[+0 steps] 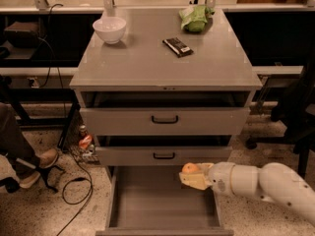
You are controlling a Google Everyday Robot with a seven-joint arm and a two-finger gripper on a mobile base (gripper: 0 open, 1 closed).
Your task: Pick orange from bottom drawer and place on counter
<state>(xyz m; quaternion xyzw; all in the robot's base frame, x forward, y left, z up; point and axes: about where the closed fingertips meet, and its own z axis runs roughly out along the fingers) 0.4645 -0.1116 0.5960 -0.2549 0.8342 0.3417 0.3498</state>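
Bottom drawer (157, 205) pulled out, front lip cut by frame edge; open room over its left floor. Hand (193, 177) reaches in from right, just below middle drawer (162, 155) front, fingers pinching orange (189, 168). Arm (266, 181) cropped at right. Worktop (147, 68): bowl (109, 28), green bag (195, 17), dark packet (177, 46) toward rear; front half open.
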